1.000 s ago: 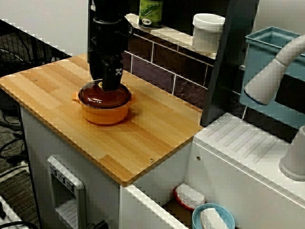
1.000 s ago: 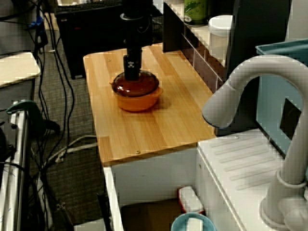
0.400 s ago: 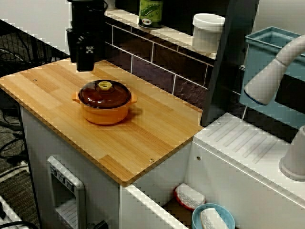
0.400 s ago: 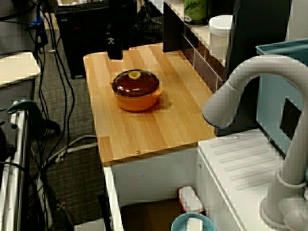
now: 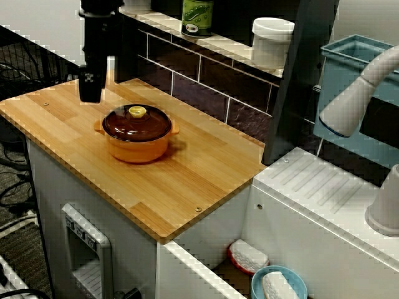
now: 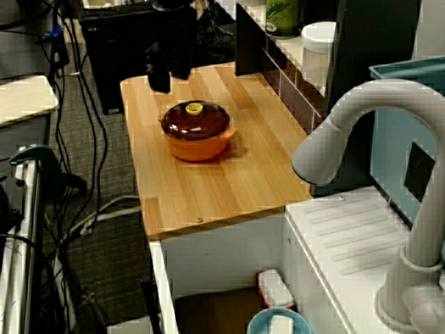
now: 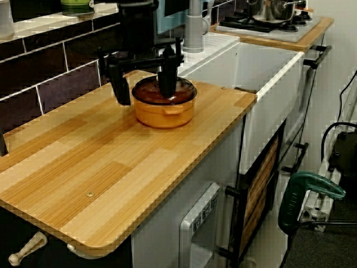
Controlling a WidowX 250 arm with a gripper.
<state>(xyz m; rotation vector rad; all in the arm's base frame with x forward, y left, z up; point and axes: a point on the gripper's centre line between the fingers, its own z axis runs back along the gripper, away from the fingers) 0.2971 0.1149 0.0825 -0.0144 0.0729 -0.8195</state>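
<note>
An orange pot (image 5: 138, 144) with a dark brown lid (image 5: 136, 123) and a yellow knob stands on the wooden counter (image 5: 187, 180). The lid sits on the pot. My black gripper (image 5: 90, 94) hangs above the counter, up and to the left of the pot in the front view, touching nothing. In the view from the counter's end the gripper (image 7: 144, 99) is open, its two fingers (image 7: 119, 84) spread wide and empty in front of the pot (image 7: 164, 111). From the sink side, the gripper (image 6: 170, 82) is beyond the pot (image 6: 198, 139).
A tiled ledge behind the counter carries a green jar (image 5: 197, 15) and a white tub (image 5: 272, 40). A dark post (image 5: 299, 81) stands at the counter's right end. Beyond it are a white faucet (image 5: 358, 93) and a sink holding a blue bowl (image 5: 278, 283).
A second ago the gripper was down on the lid's knob. It has since risen and moved left, away from the pot. The lid stayed on the pot.
</note>
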